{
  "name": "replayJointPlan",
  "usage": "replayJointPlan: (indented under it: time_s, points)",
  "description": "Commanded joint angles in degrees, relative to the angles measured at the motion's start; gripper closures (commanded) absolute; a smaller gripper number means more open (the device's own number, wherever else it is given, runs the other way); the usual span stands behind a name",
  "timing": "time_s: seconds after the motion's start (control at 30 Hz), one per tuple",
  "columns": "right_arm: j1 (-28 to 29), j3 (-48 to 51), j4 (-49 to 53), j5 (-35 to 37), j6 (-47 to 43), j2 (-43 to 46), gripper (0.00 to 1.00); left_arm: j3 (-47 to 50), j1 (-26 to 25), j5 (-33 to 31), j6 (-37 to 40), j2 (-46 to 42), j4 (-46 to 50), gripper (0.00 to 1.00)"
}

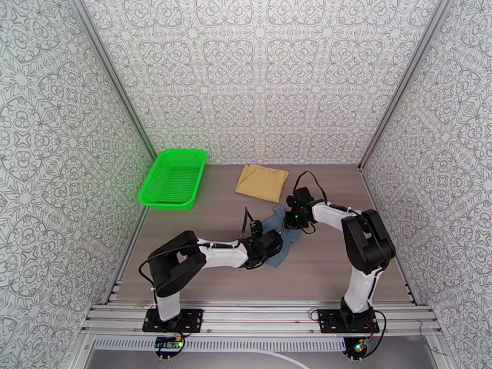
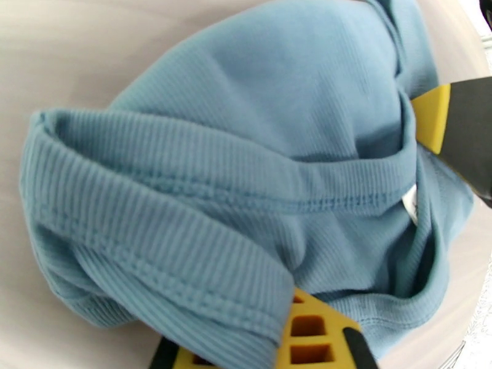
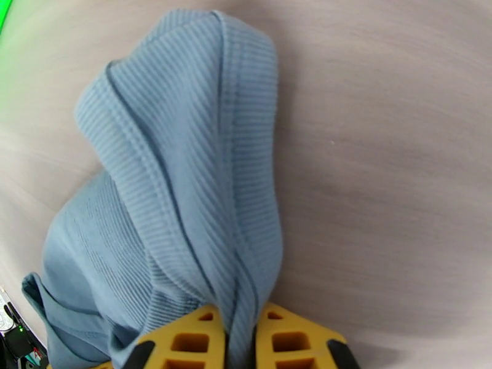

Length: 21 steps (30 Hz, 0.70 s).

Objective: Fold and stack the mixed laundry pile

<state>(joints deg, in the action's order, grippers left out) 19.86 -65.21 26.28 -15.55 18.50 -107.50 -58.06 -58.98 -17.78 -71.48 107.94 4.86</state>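
The slate blue-grey tank top (image 1: 281, 252) lies crumpled on the table between both arms. My left gripper (image 1: 272, 239) is down on its left part; in the left wrist view a ribbed hem of the tank top (image 2: 246, 179) drapes over my yellow lower finger (image 2: 310, 330), and the jaws are wide open with the cloth between them. My right gripper (image 3: 240, 321) pinches a ribbed fold of the tank top (image 3: 184, 179) between its two yellow fingers, at the garment's far end (image 1: 295, 218). The mustard-yellow cloth (image 1: 262, 182) lies flat behind them, apart from both grippers.
A bright green mesh basket (image 1: 172, 178) stands at the back left against the wall. Patterned walls close in the table on three sides. Bare wooden tabletop (image 1: 332, 265) lies in front of and to the right of the tank top.
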Motion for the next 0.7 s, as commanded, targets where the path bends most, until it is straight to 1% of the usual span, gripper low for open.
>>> replayJointPlan:
  time_s: [0.0, 0.03, 0.07, 0.2, 0.37, 0.43, 0.53, 0.67]
  points:
    - [0.2, 3.7, 5.4, -0.8, 1.3, 0.5, 0.94, -1.7, 0.9, -0.3, 4.7, 2.0, 3.3, 1.0]
    - [0.3, 4.3, 5.0, -1.2, 1.7, 1.5, 0.99, -2.4, 1.1, -0.9, 6.1, 1.5, 4.8, 1.0]
    - [0.3, 5.0, 4.4, -1.8, 2.2, 2.8, 1.0, -3.1, 1.4, -1.4, 7.4, 0.8, 6.1, 1.0]
    - [0.3, 7.0, 2.4, -2.9, 4.5, 9.2, 1.0, -6.3, 3.7, -4.9, 15.6, -3.4, 11.8, 1.0]
    - [0.3, 4.7, 3.1, -2.9, 6.4, 16.0, 1.0, -11.3, 8.0, -6.7, 26.8, -7.4, 16.4, 1.0]
    - [0.3, 2.2, 3.8, -2.7, 7.2, 18.3, 1.0, -13.8, 10.0, -6.3, 31.3, -8.2, 17.8, 1.0]
    - [0.3, -2.1, 4.8, -2.0, 7.9, 19.2, 1.0, -17.9, 13.0, -4.7, 37.1, -8.7, 19.2, 1.0]
    - [0.3, -10.9, 6.9, -0.4, 7.8, 16.0, 1.0, -24.5, 18.5, 0.0, 43.5, -7.8, 20.4, 1.0]
